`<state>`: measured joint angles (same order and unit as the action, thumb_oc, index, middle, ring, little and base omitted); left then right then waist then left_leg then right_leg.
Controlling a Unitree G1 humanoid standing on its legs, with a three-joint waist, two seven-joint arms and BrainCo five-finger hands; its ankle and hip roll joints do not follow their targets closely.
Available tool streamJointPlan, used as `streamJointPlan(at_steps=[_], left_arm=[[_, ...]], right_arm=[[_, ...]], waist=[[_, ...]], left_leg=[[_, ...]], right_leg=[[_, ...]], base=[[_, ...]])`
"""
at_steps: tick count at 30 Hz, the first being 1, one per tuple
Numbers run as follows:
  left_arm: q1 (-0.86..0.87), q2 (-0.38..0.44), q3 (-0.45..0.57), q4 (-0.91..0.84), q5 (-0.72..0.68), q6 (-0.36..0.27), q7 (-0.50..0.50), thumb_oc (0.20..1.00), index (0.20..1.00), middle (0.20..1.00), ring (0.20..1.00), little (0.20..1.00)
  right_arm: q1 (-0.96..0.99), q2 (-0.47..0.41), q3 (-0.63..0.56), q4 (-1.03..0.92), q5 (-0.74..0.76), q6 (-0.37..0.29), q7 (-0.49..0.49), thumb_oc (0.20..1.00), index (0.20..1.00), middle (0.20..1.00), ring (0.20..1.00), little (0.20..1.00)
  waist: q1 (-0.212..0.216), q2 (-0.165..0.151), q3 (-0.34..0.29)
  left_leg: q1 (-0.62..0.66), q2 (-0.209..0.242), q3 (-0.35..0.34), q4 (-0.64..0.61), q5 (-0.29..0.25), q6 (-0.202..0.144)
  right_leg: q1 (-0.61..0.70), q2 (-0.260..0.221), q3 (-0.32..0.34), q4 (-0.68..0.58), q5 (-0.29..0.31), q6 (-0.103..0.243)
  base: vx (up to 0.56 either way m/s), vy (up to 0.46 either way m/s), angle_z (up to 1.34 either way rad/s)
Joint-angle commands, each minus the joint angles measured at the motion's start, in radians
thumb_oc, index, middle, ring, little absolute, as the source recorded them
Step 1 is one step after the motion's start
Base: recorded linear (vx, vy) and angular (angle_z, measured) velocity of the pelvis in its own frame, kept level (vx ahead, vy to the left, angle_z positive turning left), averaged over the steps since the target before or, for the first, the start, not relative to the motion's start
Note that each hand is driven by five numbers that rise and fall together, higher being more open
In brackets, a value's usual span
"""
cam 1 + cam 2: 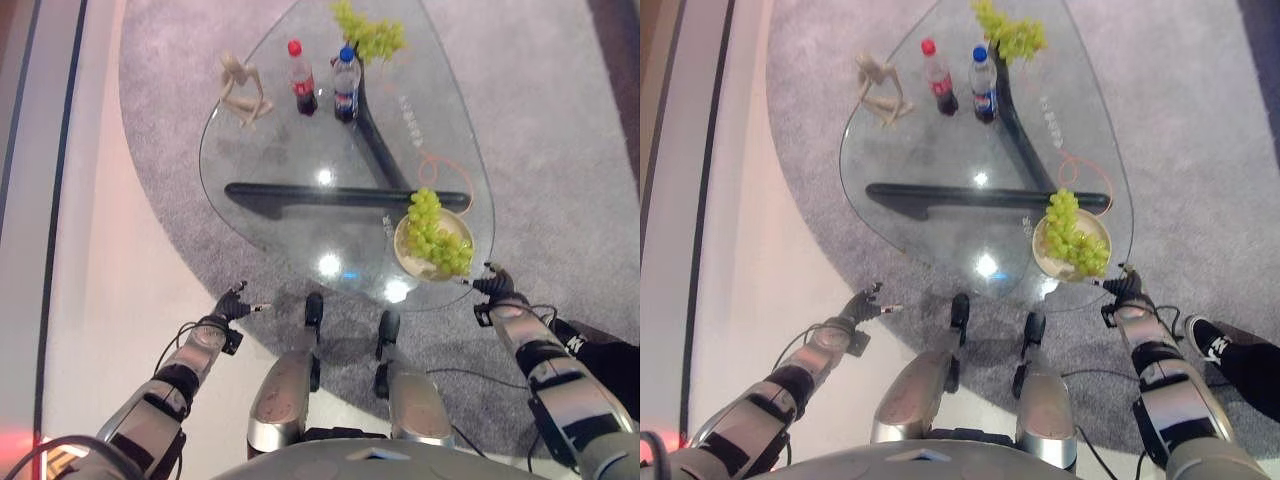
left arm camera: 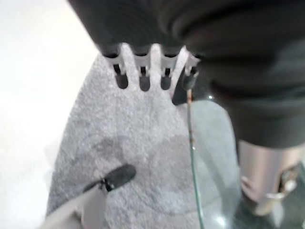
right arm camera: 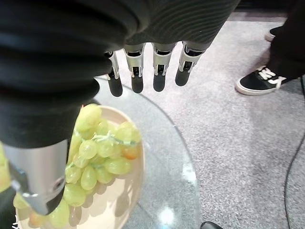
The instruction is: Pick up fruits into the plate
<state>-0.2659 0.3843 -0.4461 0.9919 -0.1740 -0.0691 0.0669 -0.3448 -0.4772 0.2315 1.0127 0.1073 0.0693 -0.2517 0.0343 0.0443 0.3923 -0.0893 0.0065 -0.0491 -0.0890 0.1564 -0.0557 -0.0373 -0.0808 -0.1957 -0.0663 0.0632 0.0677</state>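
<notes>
A bunch of green grapes lies in the cream plate at the near right edge of the glass table. A second bunch of green grapes lies at the table's far end. My right hand hovers just off the table edge beside the plate, open and holding nothing. In the right wrist view its straight fingers point past the grapes and the plate. My left hand hangs open over the floor by the table's near left edge, its fingers empty.
A red-capped cola bottle, a blue-capped bottle and a wooden figure stand on the far half of the table. A person's black shoe rests on the grey carpet to my right.
</notes>
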Motion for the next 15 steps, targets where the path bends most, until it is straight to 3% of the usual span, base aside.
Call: streamJointPlan(at_steps=[1, 3, 4, 7, 15], left_arm=[[0.031, -0.058, 0.075, 0.080, -0.105, -0.002, -0.104, 1.000, 1.000, 1.000, 1.000, 1.000], [0.046, -0.066, 0.095, 0.094, -0.132, 0.001, -0.128, 1.000, 1.000, 1.000, 1.000, 1.000], [0.083, -0.090, 0.145, 0.135, -0.189, 0.011, -0.193, 1.000, 1.000, 1.000, 1.000, 1.000], [0.130, -0.115, 0.203, 0.190, -0.228, 0.024, -0.257, 1.000, 1.000, 1.000, 1.000, 1.000], [0.205, -0.149, 0.254, 0.266, -0.144, 0.090, -0.251, 1.000, 1.000, 1.000, 1.000, 1.000]], right_arm=[[0.105, 0.063, -0.008, -0.017, 0.155, -0.111, 0.099, 1.000, 1.000, 1.000, 1.000, 1.000], [0.129, 0.084, -0.021, -0.010, 0.192, -0.120, 0.129, 1.000, 1.000, 1.000, 1.000, 1.000], [0.183, 0.135, -0.053, 0.018, 0.265, -0.145, 0.216, 1.000, 1.000, 1.000, 1.000, 1.000], [0.244, 0.182, -0.088, 0.087, 0.281, -0.159, 0.296, 1.000, 1.000, 1.000, 1.000, 1.000], [0.336, 0.245, -0.106, 0.228, 0.205, -0.093, 0.343, 1.000, 1.000, 1.000, 1.000, 1.000]], waist=[[-0.004, -0.062, -0.090], [-0.006, -0.066, -0.104], [-0.010, -0.072, -0.139], [-0.015, -0.074, -0.186], [-0.039, -0.053, -0.254]], left_leg=[[0.076, -0.015, 0.076, 0.084, -0.224, 0.033], [0.086, -0.016, 0.076, 0.085, -0.227, 0.034], [0.114, -0.016, 0.080, 0.083, -0.236, 0.038], [0.151, -0.017, 0.089, 0.080, -0.249, 0.042], [0.237, -0.020, 0.109, 0.048, -0.269, 0.052]], right_leg=[[-0.035, -0.023, 0.068, 0.097, -0.063, 0.033], [-0.023, -0.022, 0.070, 0.097, -0.066, 0.032], [0.006, -0.020, 0.071, 0.094, -0.074, 0.029], [0.044, -0.018, 0.073, 0.088, -0.082, 0.029], [0.122, -0.013, 0.087, 0.067, -0.101, 0.025]], base=[[0.14, -0.002, -0.13], [0.16, 0.003, -0.15], [0.18, 0.012, -0.11], [0.24, 0.025, -0.05], [0.13, 0.047, -0.11]])
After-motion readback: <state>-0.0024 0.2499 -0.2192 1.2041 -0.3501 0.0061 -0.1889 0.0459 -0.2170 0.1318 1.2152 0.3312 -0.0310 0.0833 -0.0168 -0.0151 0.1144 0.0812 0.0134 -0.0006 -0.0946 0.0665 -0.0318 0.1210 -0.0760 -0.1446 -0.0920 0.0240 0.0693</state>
